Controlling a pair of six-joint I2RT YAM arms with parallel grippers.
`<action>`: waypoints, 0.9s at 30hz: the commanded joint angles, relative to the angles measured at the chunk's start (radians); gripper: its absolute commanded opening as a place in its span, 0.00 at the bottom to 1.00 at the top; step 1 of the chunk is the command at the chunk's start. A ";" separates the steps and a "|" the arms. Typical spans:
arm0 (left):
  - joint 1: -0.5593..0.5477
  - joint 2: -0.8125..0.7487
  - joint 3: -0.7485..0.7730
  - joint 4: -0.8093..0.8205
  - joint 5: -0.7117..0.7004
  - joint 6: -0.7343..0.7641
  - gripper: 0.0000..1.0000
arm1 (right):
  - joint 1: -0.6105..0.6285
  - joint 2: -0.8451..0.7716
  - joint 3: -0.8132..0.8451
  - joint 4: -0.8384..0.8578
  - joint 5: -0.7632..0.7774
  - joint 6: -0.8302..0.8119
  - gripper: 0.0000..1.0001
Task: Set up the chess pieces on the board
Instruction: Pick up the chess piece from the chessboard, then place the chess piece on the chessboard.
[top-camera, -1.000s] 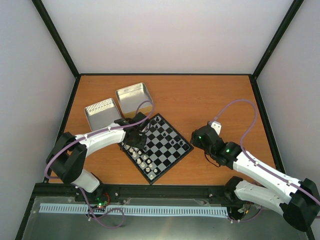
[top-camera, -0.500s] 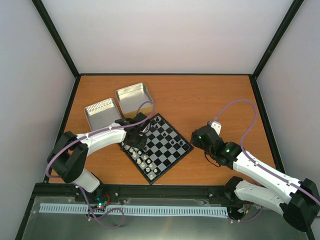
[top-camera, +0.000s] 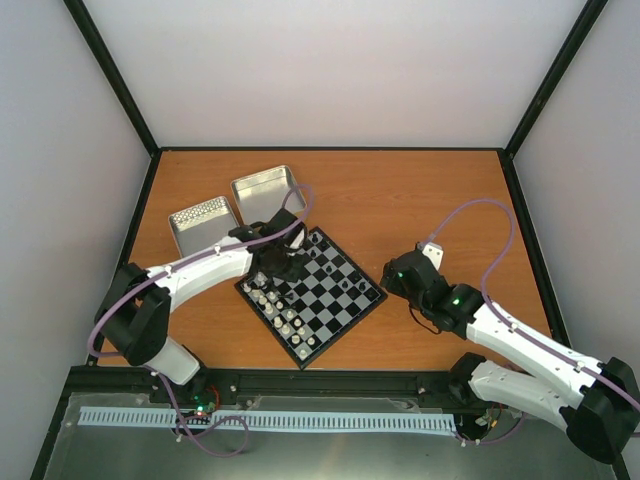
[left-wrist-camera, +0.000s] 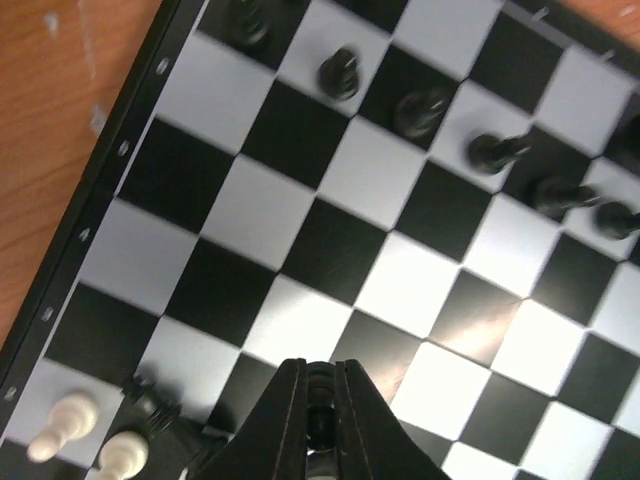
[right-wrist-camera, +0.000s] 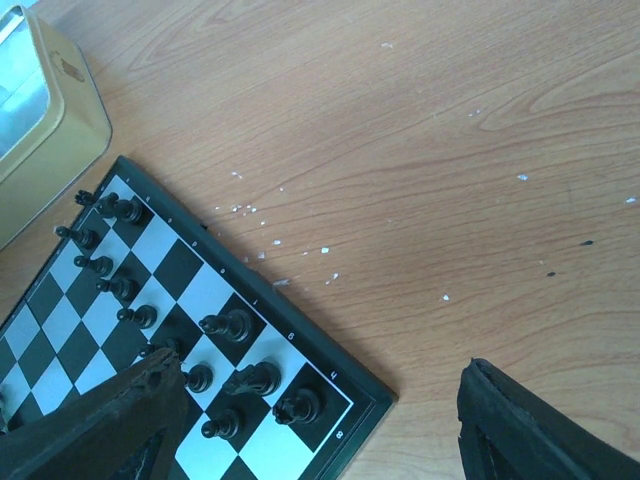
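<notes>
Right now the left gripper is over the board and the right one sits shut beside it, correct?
No: the right gripper is open, as the right wrist view shows. The left gripper is over the board, the right beside it.

The left claw has closed and shifted farther across the board.

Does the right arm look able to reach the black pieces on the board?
Probably yes: its open gripper hovers beside the board, and nothing stands between it and the black pieces.
</notes>
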 joint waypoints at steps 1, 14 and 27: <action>-0.013 0.018 0.072 0.053 0.118 0.046 0.06 | -0.007 -0.027 0.006 -0.003 0.037 0.015 0.74; -0.232 0.109 0.176 0.094 0.206 -0.030 0.06 | -0.007 -0.103 -0.013 -0.086 0.126 0.090 0.74; -0.349 0.269 0.313 0.090 0.159 -0.122 0.07 | -0.007 -0.242 -0.032 -0.208 0.244 0.199 0.74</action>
